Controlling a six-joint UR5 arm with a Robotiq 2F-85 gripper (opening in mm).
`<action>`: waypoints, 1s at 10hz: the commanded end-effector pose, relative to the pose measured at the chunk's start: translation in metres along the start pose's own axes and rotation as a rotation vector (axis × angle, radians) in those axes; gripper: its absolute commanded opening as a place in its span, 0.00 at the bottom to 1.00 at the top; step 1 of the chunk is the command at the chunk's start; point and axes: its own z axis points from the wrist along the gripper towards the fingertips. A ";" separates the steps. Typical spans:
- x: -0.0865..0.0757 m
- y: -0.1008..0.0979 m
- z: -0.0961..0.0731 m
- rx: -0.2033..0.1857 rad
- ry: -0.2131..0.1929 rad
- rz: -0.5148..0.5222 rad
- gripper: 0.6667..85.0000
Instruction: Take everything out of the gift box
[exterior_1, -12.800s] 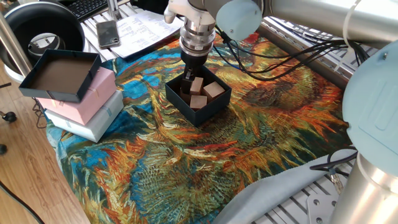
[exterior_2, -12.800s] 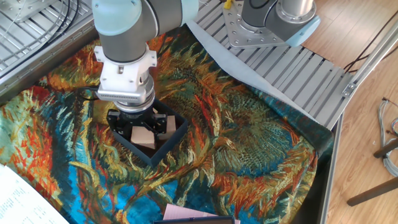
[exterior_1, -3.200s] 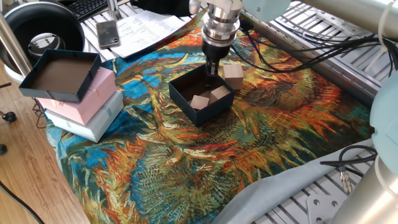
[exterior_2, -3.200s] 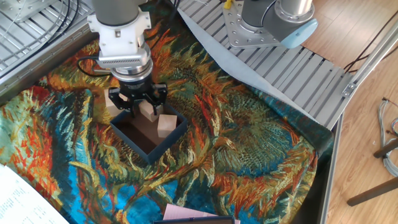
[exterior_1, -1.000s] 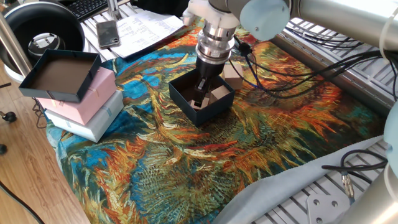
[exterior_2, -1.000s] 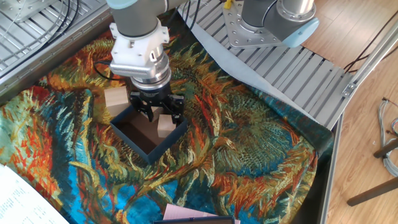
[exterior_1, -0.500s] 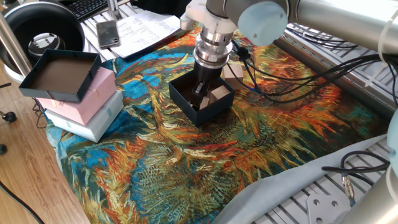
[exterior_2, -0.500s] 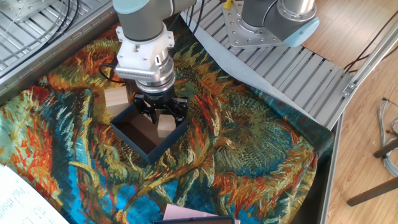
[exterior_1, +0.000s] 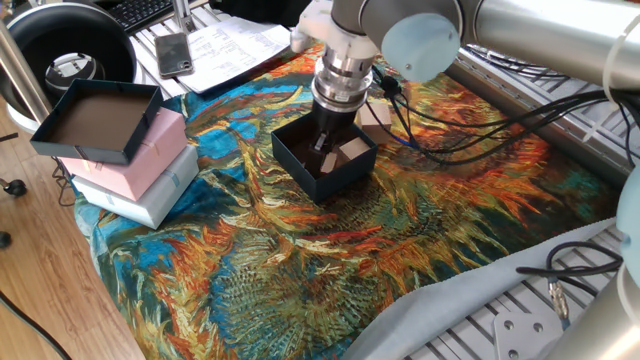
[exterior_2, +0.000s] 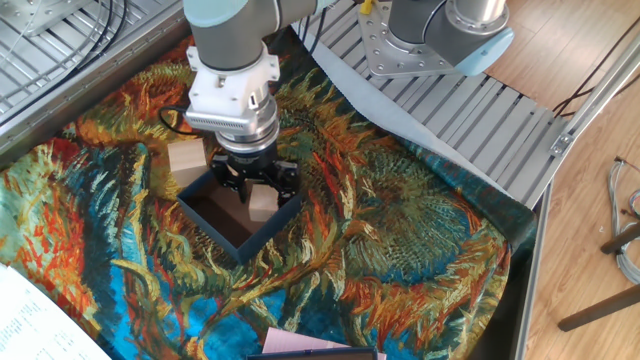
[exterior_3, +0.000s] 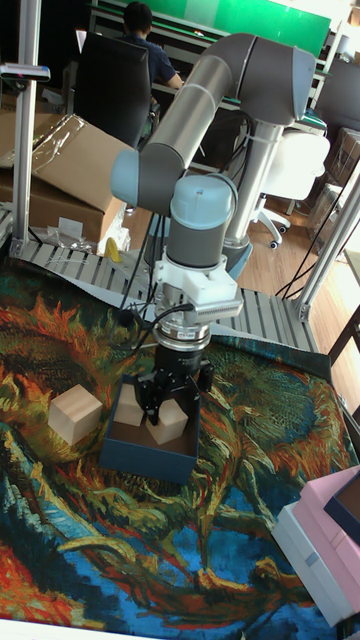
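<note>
1. I see the gripper (exterior_3: 166, 408) reaching straight down into the gift box (exterior_1: 322, 162), which sits on the sunflower-patterned cloth (exterior_1: 420, 230) covering the surface.
2. The fingers (exterior_2: 283, 181) are spread apart and straddle one cube (exterior_2: 262, 204) inside the box; I cannot tell whether they press on it.
3. A second cube (exterior_3: 129, 407) lies in the box beside the first.
4. A third cube (exterior_3: 75, 415) rests on the cloth just outside the box wall.
5. The dark lid (exterior_1: 95, 119) sits on a pink box (exterior_1: 140, 155) stacked on a white box (exterior_1: 150, 195), well apart from the gift box.
</note>
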 end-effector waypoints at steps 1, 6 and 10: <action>0.000 -0.010 0.002 0.025 -0.003 -0.024 0.67; 0.002 -0.010 0.005 -0.001 -0.016 -0.036 0.67; 0.009 -0.017 -0.011 -0.023 0.021 -0.061 0.70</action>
